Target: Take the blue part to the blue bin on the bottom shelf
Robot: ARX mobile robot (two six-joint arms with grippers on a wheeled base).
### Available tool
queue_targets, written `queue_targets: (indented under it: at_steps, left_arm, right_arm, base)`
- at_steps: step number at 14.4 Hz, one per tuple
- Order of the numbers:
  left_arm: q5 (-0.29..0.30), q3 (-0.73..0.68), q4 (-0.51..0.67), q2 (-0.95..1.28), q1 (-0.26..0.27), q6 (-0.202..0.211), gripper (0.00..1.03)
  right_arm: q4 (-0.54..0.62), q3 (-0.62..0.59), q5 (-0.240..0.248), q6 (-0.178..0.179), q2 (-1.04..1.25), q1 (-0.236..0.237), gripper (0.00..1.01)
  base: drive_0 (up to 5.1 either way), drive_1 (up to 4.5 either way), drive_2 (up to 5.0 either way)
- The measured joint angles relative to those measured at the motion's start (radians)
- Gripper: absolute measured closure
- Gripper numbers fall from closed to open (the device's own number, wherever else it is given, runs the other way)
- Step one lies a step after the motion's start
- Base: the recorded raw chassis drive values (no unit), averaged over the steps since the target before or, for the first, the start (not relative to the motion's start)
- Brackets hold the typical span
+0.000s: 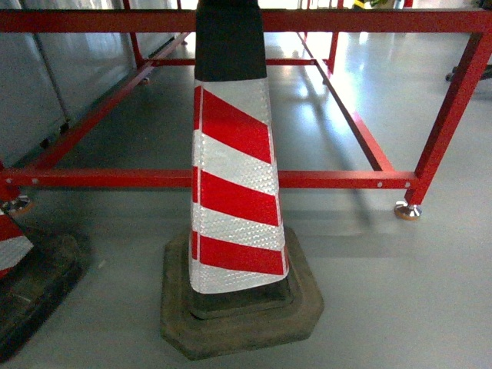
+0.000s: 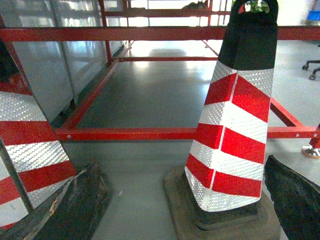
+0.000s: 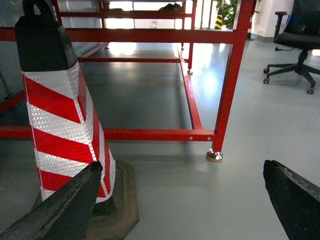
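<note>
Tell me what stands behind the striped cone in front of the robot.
Behind the cone stands a red metal frame on grey floor. The cone hides the middle of its low rail. No blue part shows, only a blue bin-like thing far in the background.

Traffic cones: we count two, one [image 1: 234,177] at centre near, a second [image 1: 11,246] at the near left edge.
Red frames: we see one [image 1: 323,178] behind the cones.
Office chairs: one [image 3: 297,42], far right.

a traffic cone [image 1: 234,200] is wearing beaded reflective sheeting above a scuffed matt rubber base, the painted red metal frame [image 1: 338,179] standing on a glossy grey floor [image 1: 400,292].
</note>
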Motion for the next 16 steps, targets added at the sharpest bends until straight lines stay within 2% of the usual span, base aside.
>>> queue_targets:
  at_steps: [16]
  left_arm:
    - [0.000, 0.000, 0.003, 0.000, 0.000, 0.000, 0.05]
  right_arm:
    - [0.002, 0.000, 0.003, 0.002, 0.000, 0.000, 0.03]
  base:
    - [0.0, 0.00, 0.0]
